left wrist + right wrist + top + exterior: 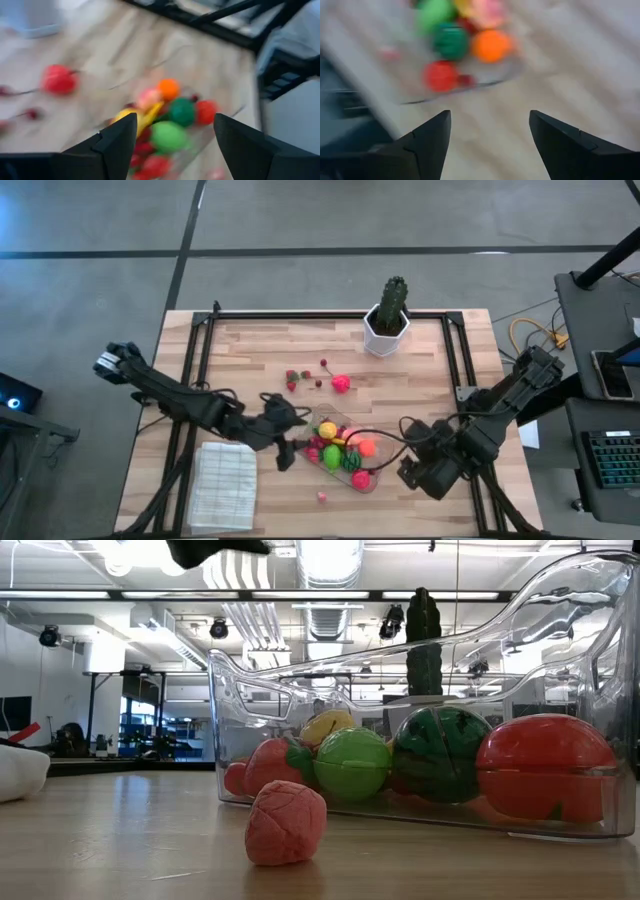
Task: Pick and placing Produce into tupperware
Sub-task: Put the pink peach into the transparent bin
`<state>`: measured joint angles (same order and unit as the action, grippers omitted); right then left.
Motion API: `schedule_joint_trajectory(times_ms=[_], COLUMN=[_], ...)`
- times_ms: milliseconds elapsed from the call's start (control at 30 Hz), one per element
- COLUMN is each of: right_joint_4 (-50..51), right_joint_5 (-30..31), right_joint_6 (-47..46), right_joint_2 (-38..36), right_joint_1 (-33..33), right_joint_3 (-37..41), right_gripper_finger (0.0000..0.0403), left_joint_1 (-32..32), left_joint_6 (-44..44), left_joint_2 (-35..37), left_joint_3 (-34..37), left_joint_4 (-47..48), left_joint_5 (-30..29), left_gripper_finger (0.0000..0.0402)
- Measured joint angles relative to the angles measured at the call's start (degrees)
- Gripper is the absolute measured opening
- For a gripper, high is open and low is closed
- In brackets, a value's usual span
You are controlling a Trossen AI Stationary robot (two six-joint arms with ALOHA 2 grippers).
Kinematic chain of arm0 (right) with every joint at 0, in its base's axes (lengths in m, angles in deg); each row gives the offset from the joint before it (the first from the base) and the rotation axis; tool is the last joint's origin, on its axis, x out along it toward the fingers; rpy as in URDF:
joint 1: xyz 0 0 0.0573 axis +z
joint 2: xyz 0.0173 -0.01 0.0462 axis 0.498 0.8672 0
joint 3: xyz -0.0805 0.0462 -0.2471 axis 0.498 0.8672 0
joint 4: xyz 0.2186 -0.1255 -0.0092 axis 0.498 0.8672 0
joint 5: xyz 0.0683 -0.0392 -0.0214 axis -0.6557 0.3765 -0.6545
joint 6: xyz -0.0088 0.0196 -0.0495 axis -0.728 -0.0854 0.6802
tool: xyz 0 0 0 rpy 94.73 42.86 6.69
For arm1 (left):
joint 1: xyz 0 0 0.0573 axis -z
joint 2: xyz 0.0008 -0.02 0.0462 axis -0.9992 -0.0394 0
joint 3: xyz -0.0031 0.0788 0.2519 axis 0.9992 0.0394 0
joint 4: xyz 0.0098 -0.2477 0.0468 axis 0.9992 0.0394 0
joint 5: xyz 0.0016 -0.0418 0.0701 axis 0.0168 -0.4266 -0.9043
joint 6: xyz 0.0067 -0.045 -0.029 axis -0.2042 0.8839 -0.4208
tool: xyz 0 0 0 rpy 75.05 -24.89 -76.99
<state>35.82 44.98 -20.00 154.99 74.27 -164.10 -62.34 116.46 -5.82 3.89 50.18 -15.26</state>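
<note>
With my left gripper (283, 442) spread wide and holding nothing, I hang just at the left end of the tupperware (367, 480), and past my two dark fingers (117, 142) I see the produce heaped inside it. My right gripper (412, 463) stands open too, empty, just beside the container's right end, its fingers (431, 137) framing bare wood with the fruit beyond. Between the two of me the clear container lies slantwise near the middle of the table (440, 370), toward the near edge. In it sit a green ball (352, 762), a dark green striped melon (441, 754), a big red piece (545, 767), a yellow piece (327, 726) behind them, a strawberry-like red one (271, 765) at the left wall, and an orange ball (367, 447). A small pink fruit (286, 823) lies on the wood just outside the near wall. Farther off, left of centre, loose cherries (296, 378) and a pink-red piece (342, 383) lie scattered. A cactus in a white pot (388, 318) stands at the far edge, and a white ribbed cloth (222, 483) lies at the near left.
</note>
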Motion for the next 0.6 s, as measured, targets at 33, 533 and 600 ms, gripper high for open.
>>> schedule_joint_trajectory(times_ms=[33,533,600], right_joint_4=[-3.5,-18.5,-17.6], right_joint_5=[0.4,0.0,0.0], right_joint_6=[-1.2,-25.5,-27.5], right_joint_2=[0.0,22.5,26.8], right_joint_1=[0.7,5.9,5.5], right_joint_3=[-0.1,-17.4,-22.9], right_gripper_finger=[0.0261,0.0225,0.0222], left_joint_1=[0.2,2.5,3.1], left_joint_6=[0.0,-4.6,-4.8], left_joint_2=[1.1,9.1,9.6], left_joint_3=[0.1,4.2,5.6], left_joint_4=[2.8,23.8,23.7], left_joint_5=[-1.0,-4.9,-4.7], left_gripper_finger=[0.0249,0.0249,0.0249])
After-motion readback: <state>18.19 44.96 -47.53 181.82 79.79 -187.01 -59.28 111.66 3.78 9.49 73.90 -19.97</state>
